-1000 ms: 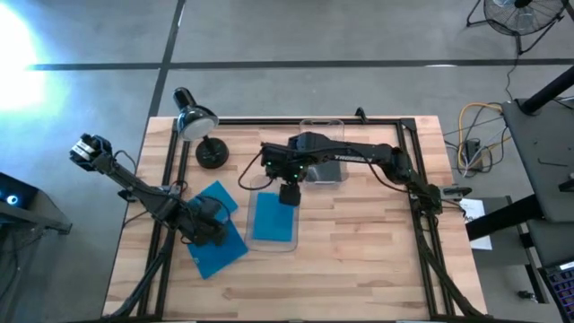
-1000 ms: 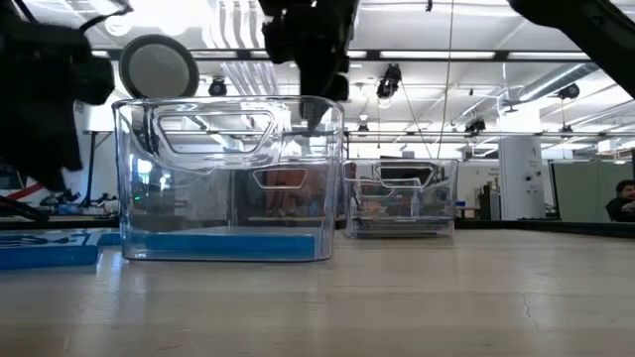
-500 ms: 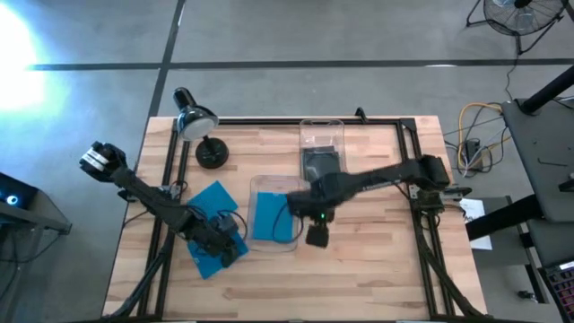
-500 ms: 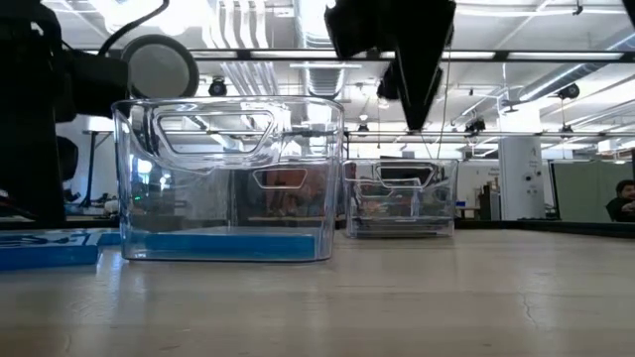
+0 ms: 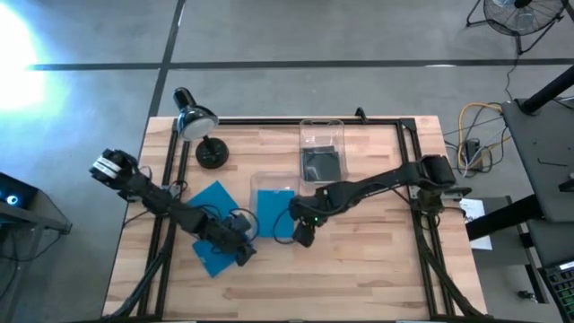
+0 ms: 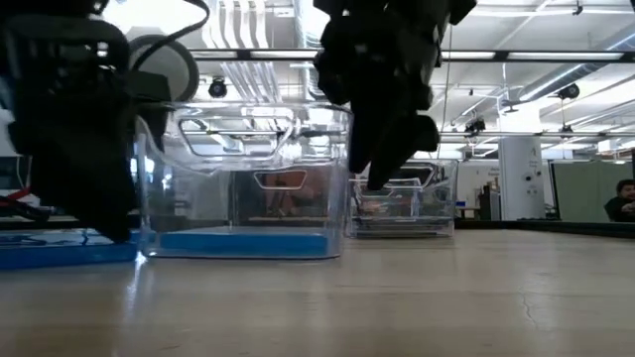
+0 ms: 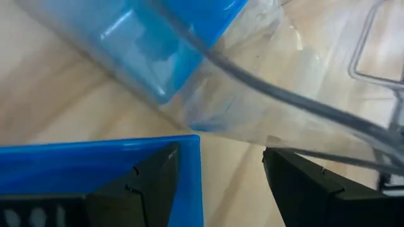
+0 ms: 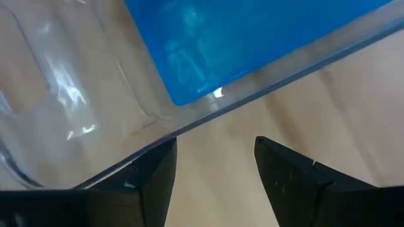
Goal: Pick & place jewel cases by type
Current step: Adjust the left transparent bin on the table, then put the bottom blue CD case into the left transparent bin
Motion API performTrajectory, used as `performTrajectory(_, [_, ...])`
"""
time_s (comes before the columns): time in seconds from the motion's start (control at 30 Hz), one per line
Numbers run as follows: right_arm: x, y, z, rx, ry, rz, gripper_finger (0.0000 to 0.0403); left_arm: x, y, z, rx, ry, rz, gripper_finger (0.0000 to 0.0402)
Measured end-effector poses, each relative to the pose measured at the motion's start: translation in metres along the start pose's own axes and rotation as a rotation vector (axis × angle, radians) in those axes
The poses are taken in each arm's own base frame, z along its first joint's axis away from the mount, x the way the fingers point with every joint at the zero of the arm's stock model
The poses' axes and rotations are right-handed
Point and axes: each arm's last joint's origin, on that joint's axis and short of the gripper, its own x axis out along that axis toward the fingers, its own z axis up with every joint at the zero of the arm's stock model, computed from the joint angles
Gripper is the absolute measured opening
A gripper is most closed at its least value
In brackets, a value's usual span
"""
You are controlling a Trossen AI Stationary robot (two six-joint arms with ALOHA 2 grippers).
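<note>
While both pairs of fingers are spread empty, the left gripper [image 5: 240, 252] is held over loose blue jewel cases [image 5: 213, 253]; the right gripper [image 5: 302, 234] is held at 3 o'clock of the near clear bin [image 5: 261, 181], where a blue case [image 5: 273, 215] lies; a dark case [image 5: 321, 164] is kept in the far bin [image 5: 321, 126].

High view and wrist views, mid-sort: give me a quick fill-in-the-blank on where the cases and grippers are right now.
1. The jewel case lying inside the near clear bin is coloured ____.
2. The far clear bin holds a case that is dark ____.
3. The left gripper has its fingers open at the corner of a blue jewel case lying on the ____, outside both bins.
4. The right gripper has nothing between its fingers, which are ____.

Missing words: blue; grey; table; open
</note>
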Motion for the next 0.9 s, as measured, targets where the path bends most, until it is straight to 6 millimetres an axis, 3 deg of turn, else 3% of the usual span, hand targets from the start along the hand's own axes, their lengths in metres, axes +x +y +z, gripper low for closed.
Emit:
performTrajectory(0.2, [-0.006, -0.024, 0.027, 0.095, -0.132, -0.101, 0.0208, 0.005, 0.007, 0.027, 0.024, -0.066, 0.047, 0.0213])
performTrajectory(0.4, [-0.023, -0.033, 0.035, 0.241, -0.187, -0.217, 0.0208, -0.004, 0.006, 0.042, 0.014, -0.090, 0.044, 0.0213])
performTrajectory(0.6, [-0.028, -0.005, 0.017, 0.107, -0.108, -0.113, 0.0208, -0.028, -0.004, 0.027, 0.058, 0.038, 0.142, 0.0213])
performTrajectory(0.73, [-0.026, 0.016, 0.001, 0.052, -0.099, -0.063, 0.0207, -0.044, -0.008, 0.012, 0.076, 0.058, 0.303, 0.0213])
performTrajectory(0.9, [-0.021, 0.030, -0.013, 0.142, -0.239, -0.123, 0.0208, -0.039, -0.009, -0.007, 0.088, 0.085, 0.357, 0.0213])
